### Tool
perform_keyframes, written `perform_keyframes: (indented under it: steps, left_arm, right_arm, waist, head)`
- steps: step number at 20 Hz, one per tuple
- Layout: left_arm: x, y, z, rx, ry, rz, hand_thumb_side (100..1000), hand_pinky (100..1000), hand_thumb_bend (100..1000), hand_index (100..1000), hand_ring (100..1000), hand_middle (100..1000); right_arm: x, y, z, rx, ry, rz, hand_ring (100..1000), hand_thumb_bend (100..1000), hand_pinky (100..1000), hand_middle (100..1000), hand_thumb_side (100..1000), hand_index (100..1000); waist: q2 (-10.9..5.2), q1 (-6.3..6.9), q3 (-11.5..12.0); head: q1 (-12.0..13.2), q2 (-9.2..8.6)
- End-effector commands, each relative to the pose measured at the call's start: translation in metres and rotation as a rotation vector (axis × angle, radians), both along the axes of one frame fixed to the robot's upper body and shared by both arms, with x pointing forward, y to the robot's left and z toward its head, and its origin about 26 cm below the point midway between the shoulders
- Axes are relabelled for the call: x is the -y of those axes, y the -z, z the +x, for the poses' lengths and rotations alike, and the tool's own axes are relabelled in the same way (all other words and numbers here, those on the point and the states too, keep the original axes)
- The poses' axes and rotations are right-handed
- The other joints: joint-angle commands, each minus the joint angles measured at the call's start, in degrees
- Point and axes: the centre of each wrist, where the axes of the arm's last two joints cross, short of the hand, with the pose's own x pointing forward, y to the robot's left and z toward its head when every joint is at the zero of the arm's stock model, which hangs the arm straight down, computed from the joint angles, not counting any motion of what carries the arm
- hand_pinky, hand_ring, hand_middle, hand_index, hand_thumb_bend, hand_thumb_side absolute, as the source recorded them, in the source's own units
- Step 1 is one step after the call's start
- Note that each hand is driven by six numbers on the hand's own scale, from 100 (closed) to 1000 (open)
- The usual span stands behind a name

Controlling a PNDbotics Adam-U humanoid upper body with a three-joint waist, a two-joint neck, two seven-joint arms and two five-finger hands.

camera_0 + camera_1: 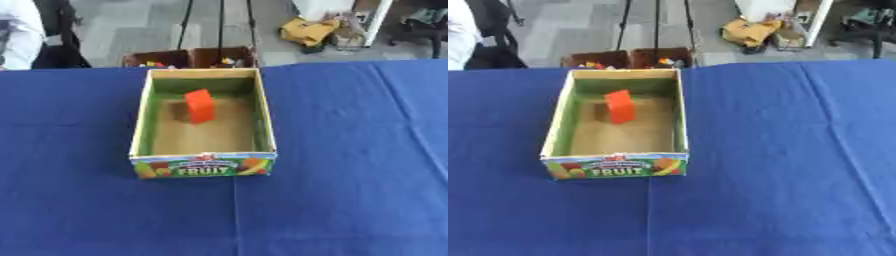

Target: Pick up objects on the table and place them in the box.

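Left eye view: a table (350, 150) under a blue cloth fills the frame, with no loose objects visible on the cloth. An open cardboard box (204, 165), its near wall printed "FRUIT", sits at the centre left. Inside it, toward the far end, an orange block (199, 106) stands upright on the box floor. Neither robot hand appears in either view, so their state cannot be told. Judged from this layout, the placing appears complete, or nearly so; nothing visible remains to pick up.
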Motion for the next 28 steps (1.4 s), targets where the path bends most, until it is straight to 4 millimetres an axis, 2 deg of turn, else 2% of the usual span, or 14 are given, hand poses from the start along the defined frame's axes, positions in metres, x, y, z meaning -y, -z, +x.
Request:
perform_keyframes:
  steps: [1,11,18,21,25,28]
  left_arm:
    - [-0.001,-0.005,-0.004,0.05,-0.019,0.006,927,793,100,1000,945,915]
    - [0.004,0.002,-0.004,0.033,-0.038,0.017,897,777,100,1000,932,905]
    - [0.009,0.002,-0.003,0.022,-0.102,0.102,785,732,100,1000,896,886]
    - [0.017,0.003,-0.003,0.028,-0.121,0.151,793,727,100,1000,893,885]
    - [0.03,0.007,-0.003,0.043,-0.051,0.207,810,720,100,1000,892,886]
    - [0.029,0.007,-0.003,0.043,-0.02,0.217,810,720,100,1000,892,886]
  right_arm:
    - [0.0,-0.012,-0.004,0.037,0.006,-0.046,758,100,629,601,1000,740]
    - [0.0,-0.008,-0.004,0.022,0.002,-0.035,756,100,631,593,1000,736]
    - [-0.004,-0.005,-0.003,-0.002,-0.012,-0.035,759,100,636,588,1000,735]
    - [-0.004,-0.005,-0.003,-0.007,-0.017,-0.034,760,100,637,587,1000,735]
    - [-0.005,-0.004,-0.002,-0.01,-0.023,-0.033,761,100,639,585,1000,734]
    - [-0.005,-0.004,-0.002,-0.011,-0.023,-0.033,761,100,639,585,1000,734]
  waist:
    - [-2.22,-0.81,0.1]
    - [-2.83,-1.29,0.81]
    - [-3.36,-1.17,1.03]
    - [-3.51,-1.07,0.97]
    - [-3.48,-0.81,0.72]
    - [-3.46,-0.74,0.7]
  head:
    - [-0.36,0.75]
    - [-0.73,0.98]
    - [-1.65,0.84]
    - [-1.73,0.69]
    - [-1.51,0.31]
    - [-1.5,0.2]
